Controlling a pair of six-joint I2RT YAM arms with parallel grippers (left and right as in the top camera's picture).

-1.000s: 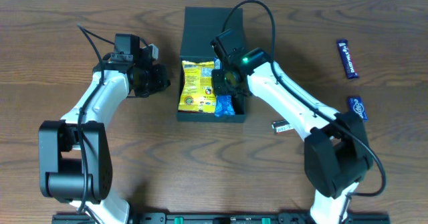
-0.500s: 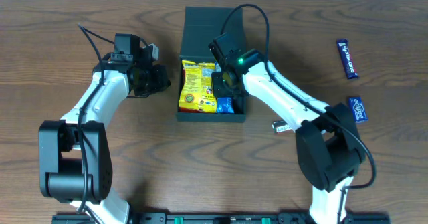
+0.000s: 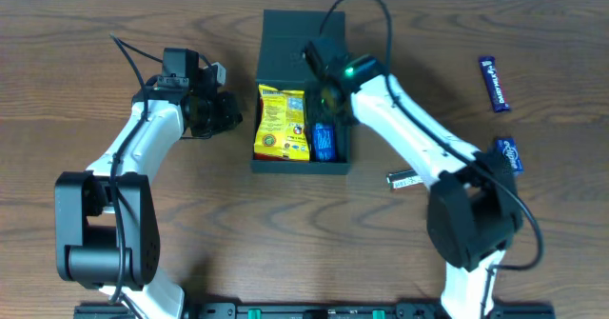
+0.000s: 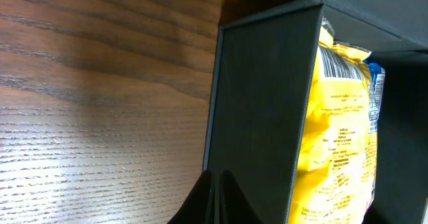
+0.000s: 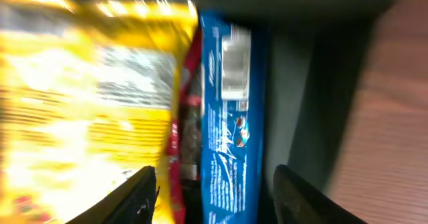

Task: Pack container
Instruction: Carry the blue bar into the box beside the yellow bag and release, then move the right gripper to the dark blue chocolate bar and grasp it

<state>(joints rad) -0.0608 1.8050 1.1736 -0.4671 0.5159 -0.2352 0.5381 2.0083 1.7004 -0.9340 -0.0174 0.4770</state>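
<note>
at least three packets lie flat in the open container (image 3: pixel 290 33), which sits at the far middle of the table with its lid flap thrown back. the yellow packet (image 3: pixel 281 121) fills its left side. the slimmer blue packet (image 3: pixel 324 141), a second ago under the right gripper (image 3: pixel 333 98), now rests free on the right. that pincer has drawn toward the far end, fingers spread, released. so one more item looks packed.

the left gripper (image 4: pixel 215 196) is clenched on nothing, just beside the container's left wall. a far blue bar (image 3: pixel 492 82) and a near blue bar (image 3: pixel 509 154) wait well to the right. wrapper print is too small or blurred to read.
</note>
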